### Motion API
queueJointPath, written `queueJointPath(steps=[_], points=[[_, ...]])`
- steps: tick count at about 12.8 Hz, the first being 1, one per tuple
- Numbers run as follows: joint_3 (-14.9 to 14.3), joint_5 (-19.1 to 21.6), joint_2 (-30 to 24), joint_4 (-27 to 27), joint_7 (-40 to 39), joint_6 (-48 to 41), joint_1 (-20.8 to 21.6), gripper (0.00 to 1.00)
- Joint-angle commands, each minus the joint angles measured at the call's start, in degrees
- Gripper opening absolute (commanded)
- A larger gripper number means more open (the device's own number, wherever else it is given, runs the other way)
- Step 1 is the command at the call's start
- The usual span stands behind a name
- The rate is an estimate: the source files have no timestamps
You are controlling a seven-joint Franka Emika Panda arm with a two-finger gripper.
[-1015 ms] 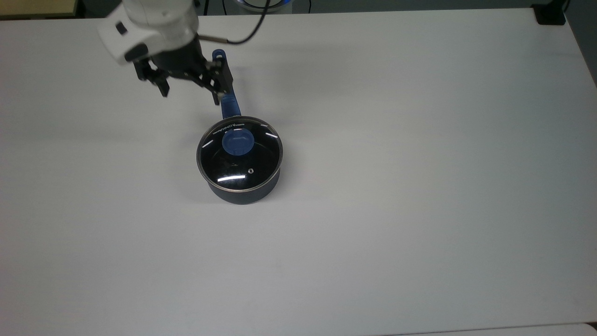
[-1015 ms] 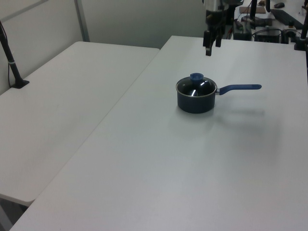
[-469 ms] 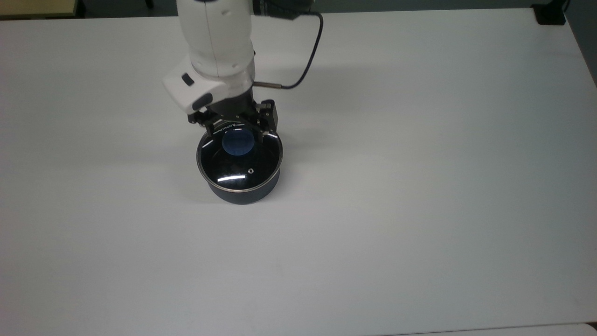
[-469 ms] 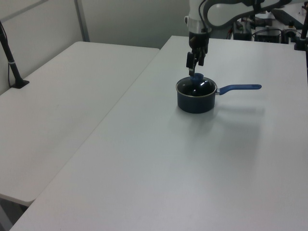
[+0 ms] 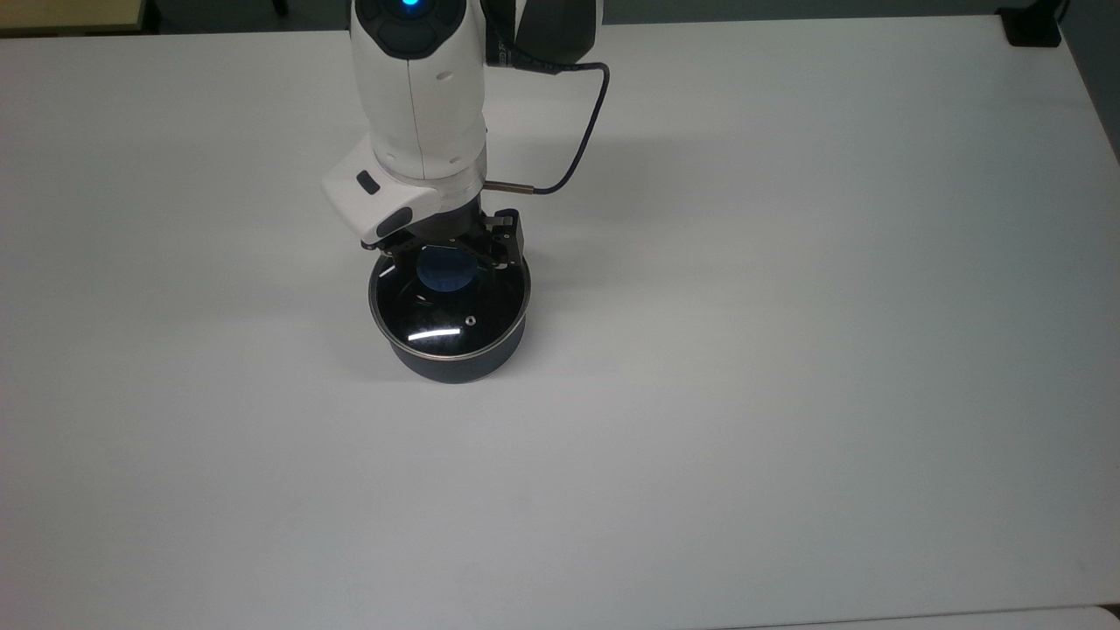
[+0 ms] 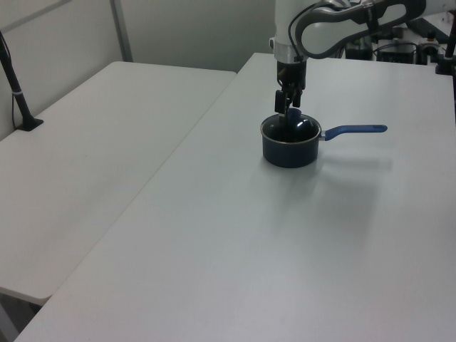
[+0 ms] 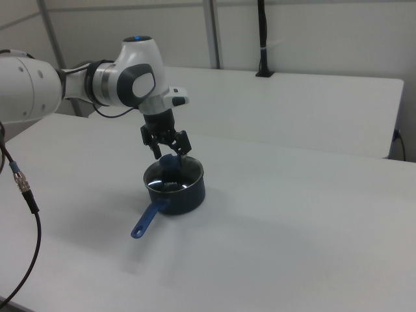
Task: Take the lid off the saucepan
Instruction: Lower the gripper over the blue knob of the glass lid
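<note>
The dark navy saucepan (image 5: pixel 452 365) stands on the white table (image 5: pixel 787 350) with the glass lid (image 5: pixel 451 317) lying flat on it. The lid's blue knob (image 5: pixel 444 269) sits between the two spread fingers of my gripper (image 5: pixel 446 262), which is open and reaches down from above, astride the knob. In the top view the arm covers the pan's long blue handle. The handle (image 6: pixel 356 130) points to the left view's right, beside the saucepan (image 6: pixel 288 151) and my gripper (image 6: pixel 291 110). In the right view, my gripper (image 7: pixel 170 153) hangs over the lid (image 7: pixel 173 180), and the handle (image 7: pixel 146 221) points to the lower left.
A second white table (image 6: pixel 92 142) adjoins along a seam at the left view's left, with a black post (image 6: pixel 14 78) clamped on it. A loose cable (image 7: pixel 19 182) hangs at the right view's left. Equipment stands beyond the table's far end (image 6: pixel 399 43).
My gripper came from above the handle end to over the lid, then sank lower until its open fingers straddle the knob. The saucepan and lid have not moved.
</note>
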Motion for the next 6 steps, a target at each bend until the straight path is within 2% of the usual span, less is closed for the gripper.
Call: queueJointPath(steps=[1, 3, 5, 6], points=[[-0.93, -0.72, 0.31, 0.57, -1.13, 0.61, 1.0, 1.0], [-0.93, -0.72, 0.31, 0.57, -0.52, 0.61, 1.18, 0.97], [-0.93, -0.72, 0.31, 0.57, -0.43, 0.52, 1.71, 0.8], [-0.93, -0.72, 0.31, 0.57, -0.34, 0.52, 1.71, 0.77]])
